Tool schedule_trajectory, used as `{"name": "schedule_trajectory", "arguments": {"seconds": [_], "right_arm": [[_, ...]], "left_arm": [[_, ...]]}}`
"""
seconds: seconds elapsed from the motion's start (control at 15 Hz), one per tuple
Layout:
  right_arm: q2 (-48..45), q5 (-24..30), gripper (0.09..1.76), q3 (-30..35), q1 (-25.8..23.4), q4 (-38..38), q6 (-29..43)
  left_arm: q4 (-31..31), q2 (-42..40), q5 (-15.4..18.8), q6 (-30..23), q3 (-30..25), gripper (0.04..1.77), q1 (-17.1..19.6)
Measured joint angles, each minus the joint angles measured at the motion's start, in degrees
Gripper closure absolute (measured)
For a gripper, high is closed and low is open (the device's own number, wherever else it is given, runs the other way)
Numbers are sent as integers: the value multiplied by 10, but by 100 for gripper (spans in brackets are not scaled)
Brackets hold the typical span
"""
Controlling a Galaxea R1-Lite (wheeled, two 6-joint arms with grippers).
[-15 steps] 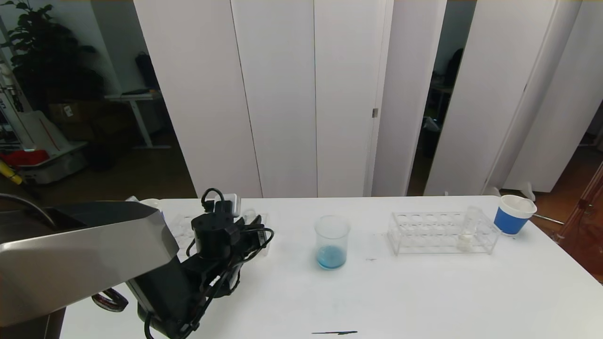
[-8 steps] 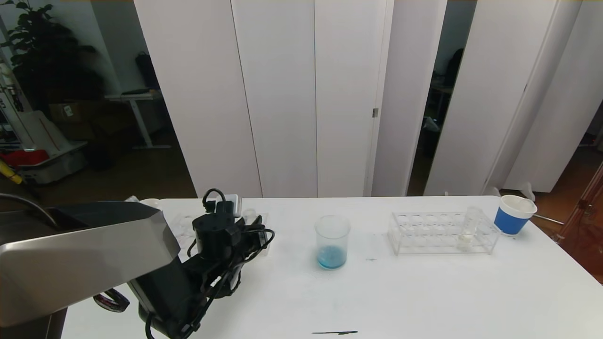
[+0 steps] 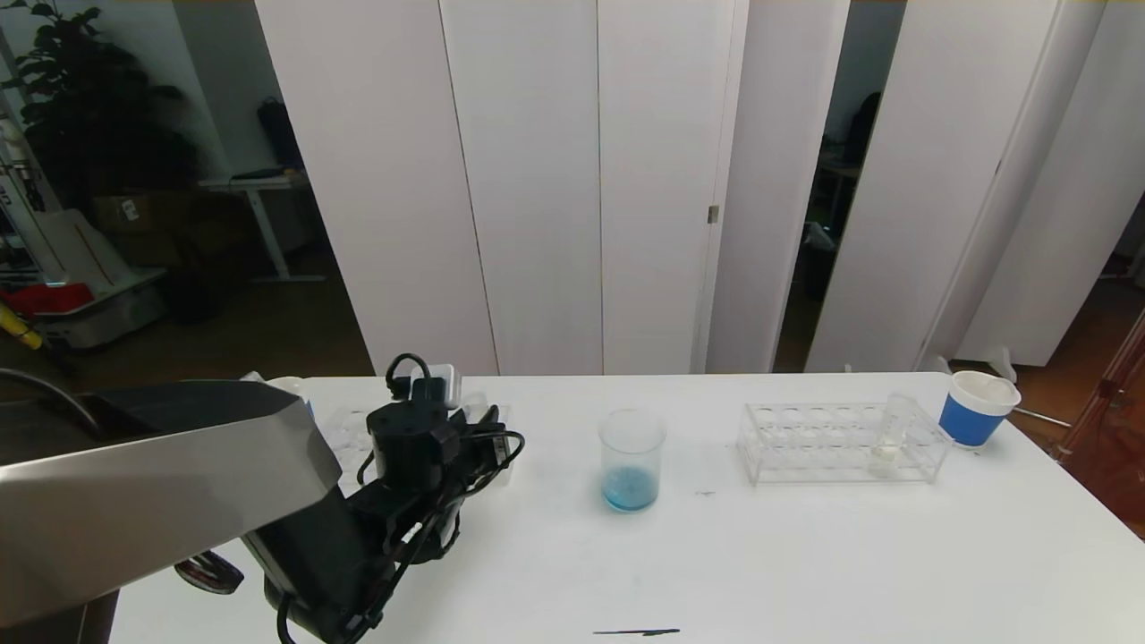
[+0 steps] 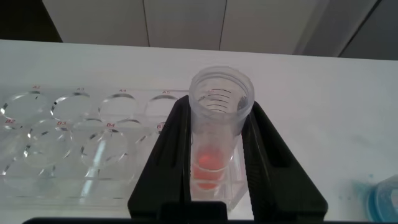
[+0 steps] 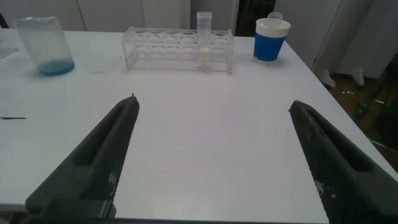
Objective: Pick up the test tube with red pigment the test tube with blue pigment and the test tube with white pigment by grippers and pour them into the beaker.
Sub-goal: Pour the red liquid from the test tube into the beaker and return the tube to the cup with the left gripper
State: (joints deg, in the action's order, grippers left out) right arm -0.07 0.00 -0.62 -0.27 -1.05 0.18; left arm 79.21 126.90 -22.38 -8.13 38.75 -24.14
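Note:
My left gripper [image 4: 219,107] is shut on the test tube with red pigment [image 4: 211,168], which stands upright at the end of the left clear rack [image 4: 68,146]. In the head view the left wrist [image 3: 416,447] hides this tube. The beaker [image 3: 631,461] stands mid-table with blue liquid at its bottom; it also shows in the right wrist view [image 5: 42,45]. The test tube with white pigment [image 3: 888,436] stands in the right rack [image 3: 805,443]. The test tube with blue pigment is out of view. My right gripper [image 5: 212,102] is open and empty over bare table.
A blue white-rimmed paper cup [image 3: 977,408] stands at the far right corner, beyond the right rack. A thin dark mark [image 3: 637,632] lies near the table's front edge. White panels stand behind the table.
My left wrist has risen very slightly with the red tube in its grip. Nothing else has moved.

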Motion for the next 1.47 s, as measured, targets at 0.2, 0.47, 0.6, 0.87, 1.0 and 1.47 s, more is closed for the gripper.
{"name": "schedule_trajectory", "arguments": {"seconds": [0.2,0.47,0.6,0.87,1.0,1.47], "right_arm": [[0,0,12,0,0,0,0],[0,0,12,0,0,0,0],[0,0,12,0,0,0,0],[0,0,12,0,0,0,0],[0,0,12,0,0,0,0],[0,0,12,0,0,0,0]], "left_arm": [[0,-16,0,7,2,123,-8],[0,-52,4,25,-1,123,-11],[-7,-78,10,38,-3,123,-12],[-27,-147,109,69,1,123,-19],[-52,-178,195,93,18,123,-19],[-60,-145,370,273,110,123,-19]]}}
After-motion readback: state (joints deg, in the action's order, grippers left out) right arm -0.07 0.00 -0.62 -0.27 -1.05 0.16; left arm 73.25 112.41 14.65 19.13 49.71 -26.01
